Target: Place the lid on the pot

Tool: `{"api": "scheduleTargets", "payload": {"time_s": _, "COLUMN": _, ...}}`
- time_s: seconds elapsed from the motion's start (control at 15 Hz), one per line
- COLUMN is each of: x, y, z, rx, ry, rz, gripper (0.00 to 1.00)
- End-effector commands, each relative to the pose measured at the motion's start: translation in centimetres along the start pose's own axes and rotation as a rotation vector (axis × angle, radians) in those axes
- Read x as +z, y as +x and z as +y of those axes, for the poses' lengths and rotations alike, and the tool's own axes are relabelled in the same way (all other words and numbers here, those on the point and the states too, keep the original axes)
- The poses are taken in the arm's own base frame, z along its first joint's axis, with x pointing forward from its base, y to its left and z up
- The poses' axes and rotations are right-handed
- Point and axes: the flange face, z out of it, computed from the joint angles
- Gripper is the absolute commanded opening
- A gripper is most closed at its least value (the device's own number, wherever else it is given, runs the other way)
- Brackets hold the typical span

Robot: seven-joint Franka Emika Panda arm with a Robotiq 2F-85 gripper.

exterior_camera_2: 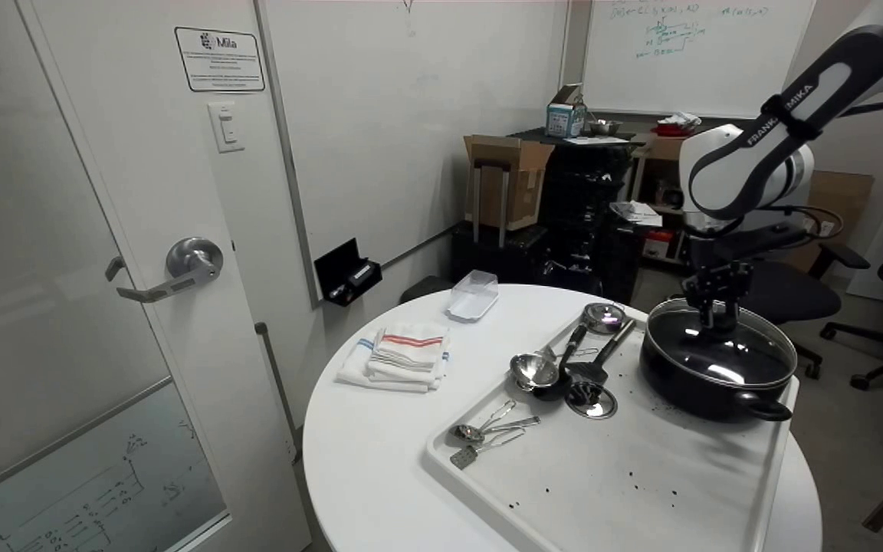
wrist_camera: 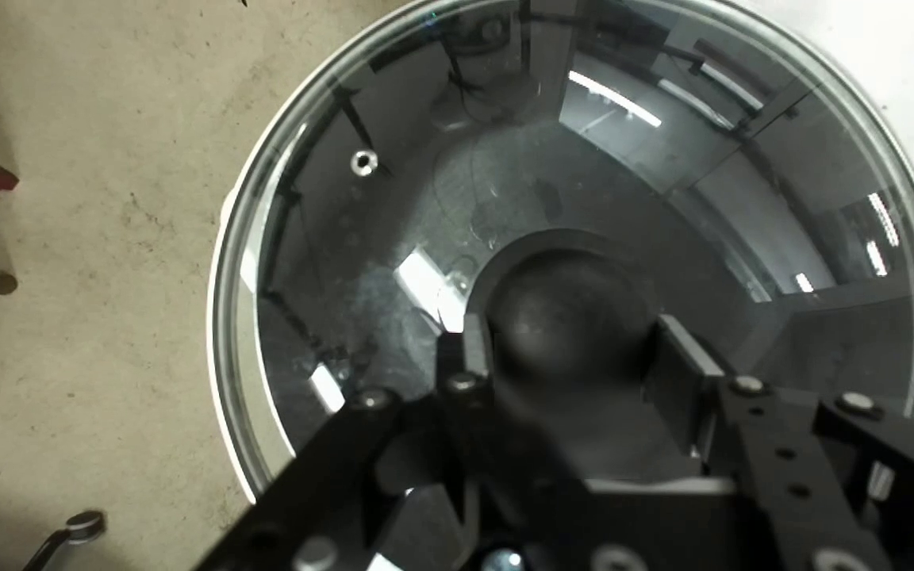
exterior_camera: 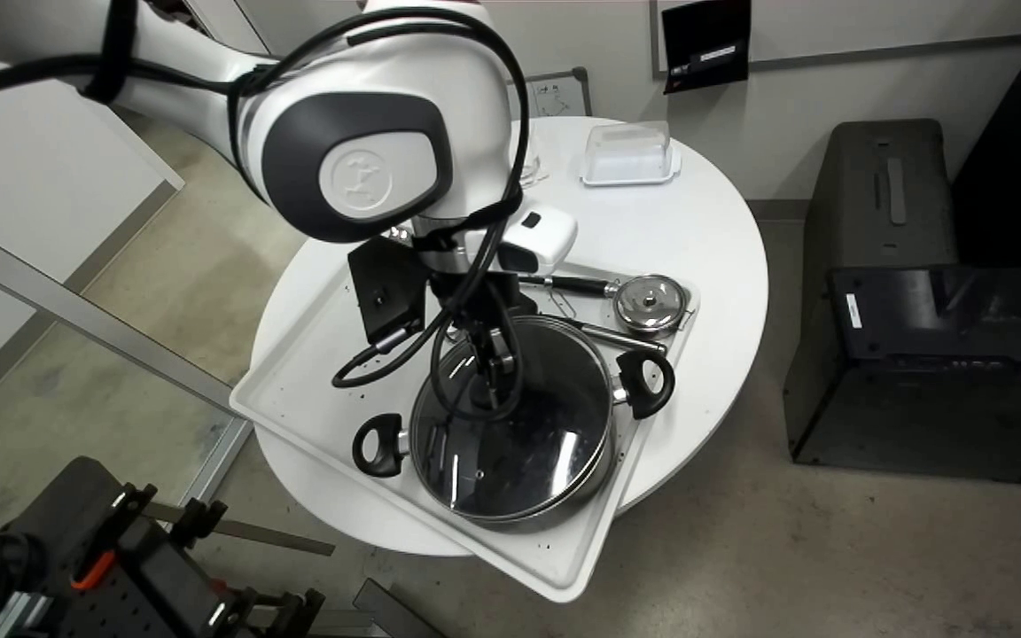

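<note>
The lid, round clear glass with a metal rim, lies over the pot in both exterior views [exterior_camera: 510, 470] [exterior_camera_2: 752, 349]. It fills much of the wrist view [wrist_camera: 393, 214]. The pot, wide and black, shows its wall [exterior_camera_2: 690, 387] and two loop handles beneath it [exterior_camera: 586, 496]. My gripper [wrist_camera: 572, 341] points down with a finger on each side of the lid's dark knob [wrist_camera: 564, 305], and both pads appear to touch it. The gripper also shows in both exterior views [exterior_camera: 494, 385] [exterior_camera_2: 720, 316]. In the wrist view floor shows through the lid's left edge. I cannot tell whether the lid rests on the pot or hangs slightly above.
The pot stands on a white tray [exterior_camera: 315, 390] [exterior_camera_2: 602, 483] near its edge. Beside it lie a black spatula [exterior_camera_2: 591, 370], a ladle, a steel bowl-shaped utensil [exterior_camera_2: 533, 371] and small lidded cookware [exterior_camera: 650, 303]. Folded towels [exterior_camera_2: 403, 356] and a clear box [exterior_camera: 627, 155] are on the table.
</note>
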Motion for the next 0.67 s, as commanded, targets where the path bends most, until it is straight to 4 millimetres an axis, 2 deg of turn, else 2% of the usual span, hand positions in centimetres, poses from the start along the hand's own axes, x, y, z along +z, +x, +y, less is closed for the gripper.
{"api": "scheduleTargets", "payload": {"time_s": 0.0, "x": -0.7, "y": -0.6, "z": -0.5, "rx": -0.009, "ry": 0.009, "rz": 0.004, "gripper": 0.25}}
{"api": "scheduleTargets", "payload": {"time_s": 0.6, "x": -1.2, "y": -1.1, "z": -2.6, "rx": -0.036, "ry": 0.056, "rz": 0.013, "gripper": 0.25}}
